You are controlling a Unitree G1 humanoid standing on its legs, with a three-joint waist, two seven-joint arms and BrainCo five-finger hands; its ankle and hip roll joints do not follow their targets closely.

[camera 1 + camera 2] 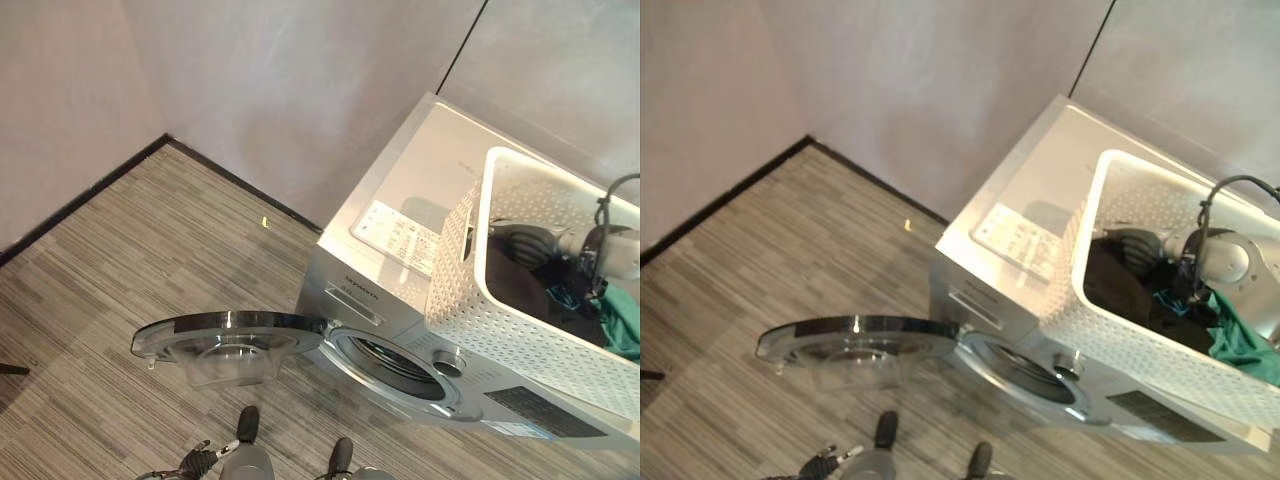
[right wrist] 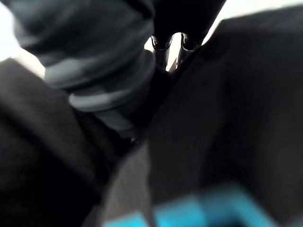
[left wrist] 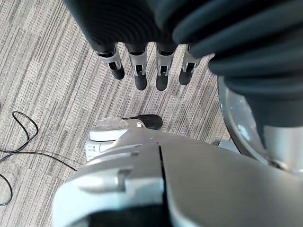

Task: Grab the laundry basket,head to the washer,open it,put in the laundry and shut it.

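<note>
The white perforated laundry basket [image 1: 470,290] stands on top of the silver washer [image 1: 420,180], at its right side. Inside it lie black laundry [image 1: 515,285] and a green cloth [image 1: 625,320]. My right hand [image 1: 1137,248] reaches down into the basket and rests on the black laundry, which presses close all round it in the right wrist view. The washer's round glass door [image 1: 225,340] is swung wide open to the left, leaving the drum opening [image 1: 395,365] uncovered. My left hand [image 3: 137,71] hangs over the floor with straight fingers, holding nothing.
The washer stands against a pale wall [image 1: 300,90] in a corner of the room. Striped grey flooring [image 1: 150,260] stretches to the left of the open door. A dark skirting [image 1: 90,195] runs along the walls.
</note>
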